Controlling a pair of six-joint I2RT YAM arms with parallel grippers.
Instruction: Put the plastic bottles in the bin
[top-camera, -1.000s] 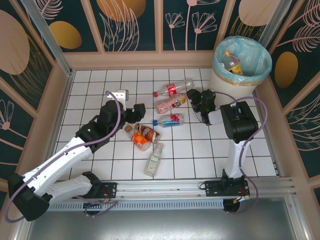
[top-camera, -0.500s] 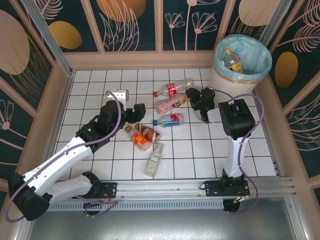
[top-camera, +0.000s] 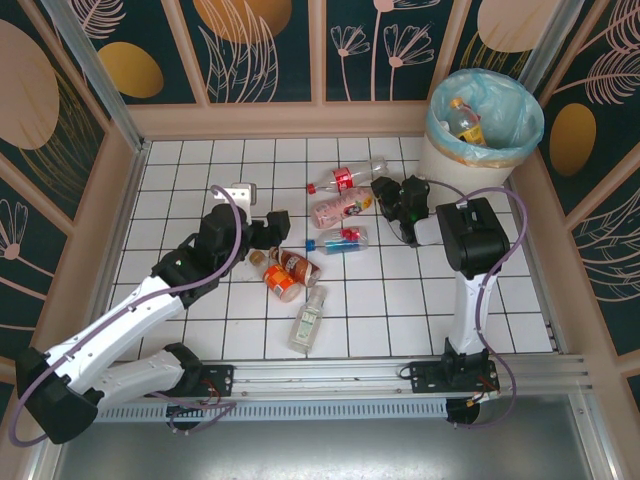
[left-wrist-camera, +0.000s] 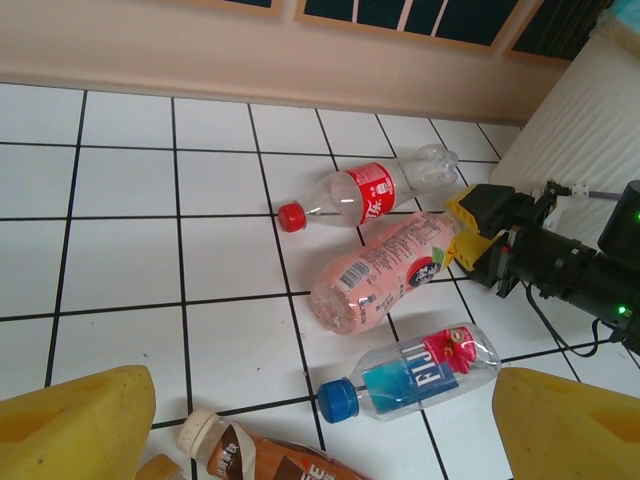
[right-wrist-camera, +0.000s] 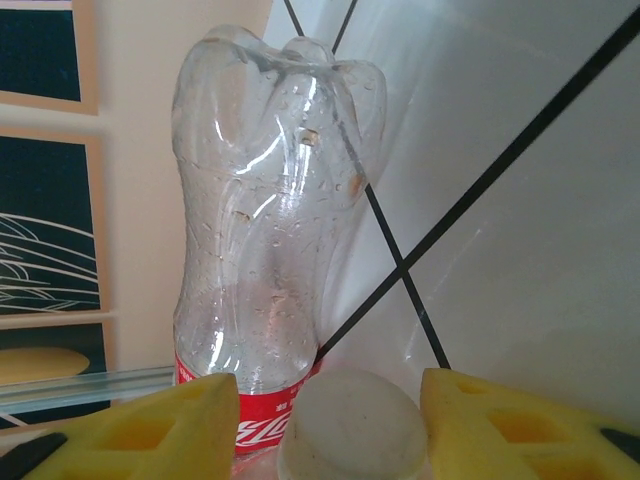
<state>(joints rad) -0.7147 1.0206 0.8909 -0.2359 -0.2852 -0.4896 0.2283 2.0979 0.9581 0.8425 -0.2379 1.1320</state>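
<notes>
Pink bottle (left-wrist-camera: 375, 270): it lies on its side on the white tiles (top-camera: 200, 170), between the red-label bottle and the blue-label one. Its pale end points at the right arm.
Red-label bottle (left-wrist-camera: 365, 190): clear, on its side just behind the pink one, with its red cap pointing away from the bin.
Blue-label bottle (left-wrist-camera: 415, 368): on its side just in front of the pink one, blue cap toward the left arm.
Brown bottles (top-camera: 285, 268): a small huddle on the tiles close to the left arm's fingers.
Green-label bottle (top-camera: 309, 318): lies alone, nearer the arm bases.
Bin (top-camera: 440, 155): it stands in the far right corner with a teal liner (top-camera: 530, 125) over the rim, and we see one bottle inside (top-camera: 462, 120).
Right gripper (right-wrist-camera: 335, 425): its yellow pads sit either side of what looks like the pink bottle's pale cap. From this close we cannot tell whether they press on it.
Left gripper (left-wrist-camera: 320, 420): the pads are spread wide and grasp nothing, well above the tiles near the brown bottles.
</notes>
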